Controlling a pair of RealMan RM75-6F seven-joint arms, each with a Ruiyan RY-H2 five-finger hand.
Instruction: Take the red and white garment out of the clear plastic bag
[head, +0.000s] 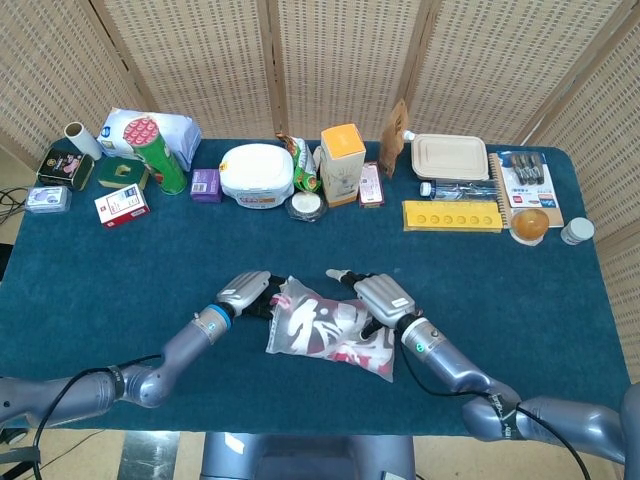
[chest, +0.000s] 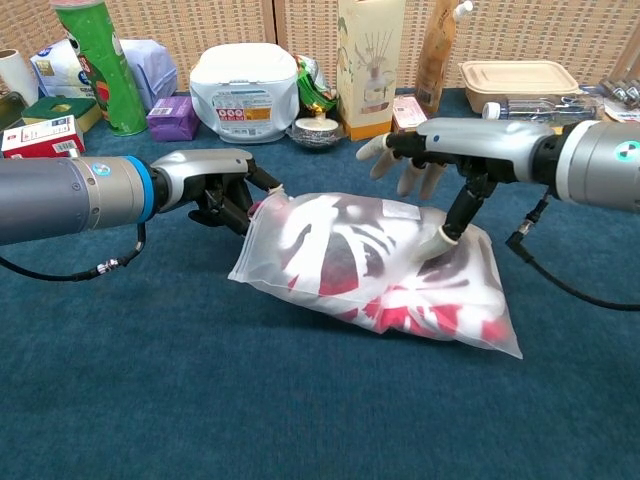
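My left hand (chest: 222, 190) pinches the bag (chest: 370, 270) at its 9 o'clock mouth; my right hand (chest: 440, 160), spread, presses it toward 3.

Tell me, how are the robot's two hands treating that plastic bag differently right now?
The left hand has its fingers curled on the raised corner of the clear plastic bag, gripping it. The right hand holds nothing: most of its fingers are spread above the bag, while one reaches down and presses its top. Both hands are at the same bag, with the red and white garment inside.
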